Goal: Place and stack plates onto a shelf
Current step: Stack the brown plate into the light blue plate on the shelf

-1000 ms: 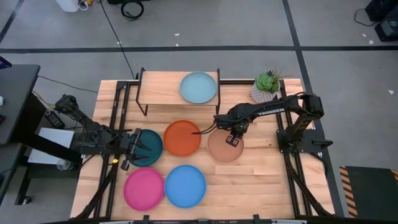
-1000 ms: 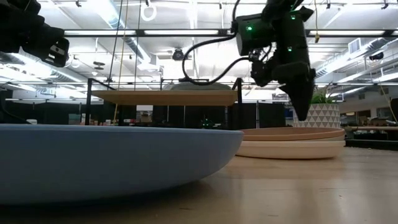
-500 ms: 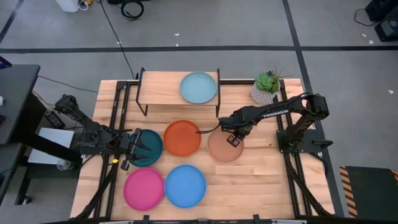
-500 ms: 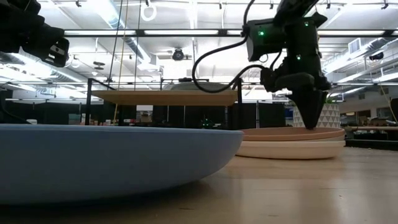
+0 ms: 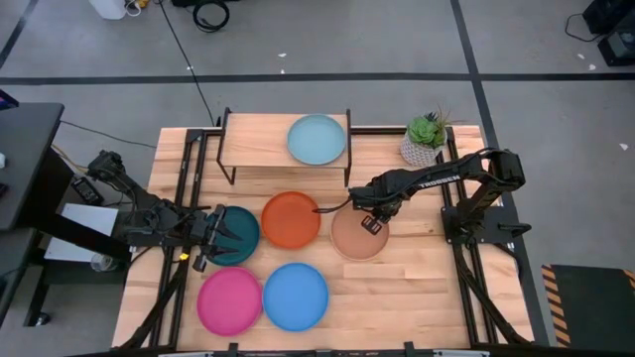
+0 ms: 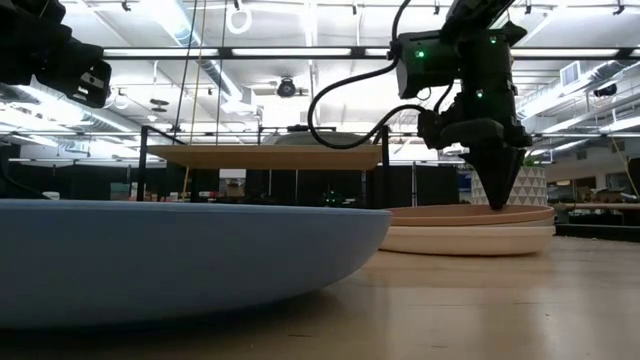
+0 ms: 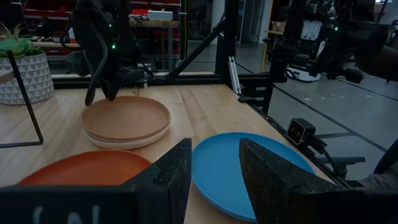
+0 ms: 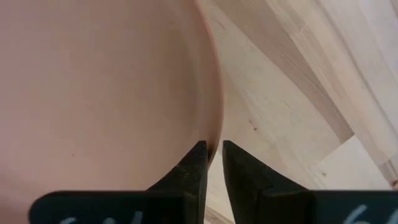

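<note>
Right claw pinches the tan plate's rim

The right claw has dropped and narrowed onto the tan plate; lift toward the shelf likely follows.

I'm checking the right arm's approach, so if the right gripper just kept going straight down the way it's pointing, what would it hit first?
The right gripper points straight down at the rim of the tan plate. That rim already sits between its fingers, so it would meet the plate first, then probably the cream plate stacked beneath.
</note>
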Action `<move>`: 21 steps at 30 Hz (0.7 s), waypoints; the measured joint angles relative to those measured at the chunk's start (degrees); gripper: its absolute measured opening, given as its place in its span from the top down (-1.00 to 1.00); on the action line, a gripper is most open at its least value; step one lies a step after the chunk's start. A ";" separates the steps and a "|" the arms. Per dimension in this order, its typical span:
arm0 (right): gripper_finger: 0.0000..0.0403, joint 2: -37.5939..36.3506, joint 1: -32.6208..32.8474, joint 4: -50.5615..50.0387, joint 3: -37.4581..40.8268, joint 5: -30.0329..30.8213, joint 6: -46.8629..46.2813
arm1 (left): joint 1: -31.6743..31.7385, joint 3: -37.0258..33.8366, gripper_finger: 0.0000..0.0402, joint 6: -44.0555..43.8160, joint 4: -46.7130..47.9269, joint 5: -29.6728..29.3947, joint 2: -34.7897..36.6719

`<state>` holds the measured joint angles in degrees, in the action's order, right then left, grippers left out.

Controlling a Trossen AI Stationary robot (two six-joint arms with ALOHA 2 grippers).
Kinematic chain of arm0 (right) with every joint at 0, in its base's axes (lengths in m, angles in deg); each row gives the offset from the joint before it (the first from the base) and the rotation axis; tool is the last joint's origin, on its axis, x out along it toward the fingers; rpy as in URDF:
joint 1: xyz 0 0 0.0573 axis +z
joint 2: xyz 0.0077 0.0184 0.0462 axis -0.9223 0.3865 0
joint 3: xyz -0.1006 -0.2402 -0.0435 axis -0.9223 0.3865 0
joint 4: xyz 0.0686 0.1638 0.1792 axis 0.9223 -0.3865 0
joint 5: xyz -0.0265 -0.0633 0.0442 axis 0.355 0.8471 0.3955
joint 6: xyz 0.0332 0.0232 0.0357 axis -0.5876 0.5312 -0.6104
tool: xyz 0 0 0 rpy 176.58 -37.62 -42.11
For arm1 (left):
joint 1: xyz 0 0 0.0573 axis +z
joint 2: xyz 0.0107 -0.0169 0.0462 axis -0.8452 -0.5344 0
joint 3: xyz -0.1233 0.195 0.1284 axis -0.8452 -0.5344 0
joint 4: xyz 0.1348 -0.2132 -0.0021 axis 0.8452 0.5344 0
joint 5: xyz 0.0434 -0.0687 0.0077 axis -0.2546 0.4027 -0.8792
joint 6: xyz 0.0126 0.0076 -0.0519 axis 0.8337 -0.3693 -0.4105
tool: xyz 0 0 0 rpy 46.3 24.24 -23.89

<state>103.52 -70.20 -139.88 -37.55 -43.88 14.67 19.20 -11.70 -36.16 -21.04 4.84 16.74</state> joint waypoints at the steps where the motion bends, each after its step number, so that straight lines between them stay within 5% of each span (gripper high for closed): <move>1: 0.75 0.00 0.02 0.00 0.00 -0.01 0.02 | 0.00 0.00 0.29 0.00 0.00 0.02 0.02; 21: 0.90 -0.31 -0.02 -0.80 -0.28 -1.45 0.55 | 0.01 0.00 0.29 0.01 0.00 0.02 0.02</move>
<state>103.21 -70.23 -140.68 -37.84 -45.33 15.22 19.20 -11.70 -36.15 -21.04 4.86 16.76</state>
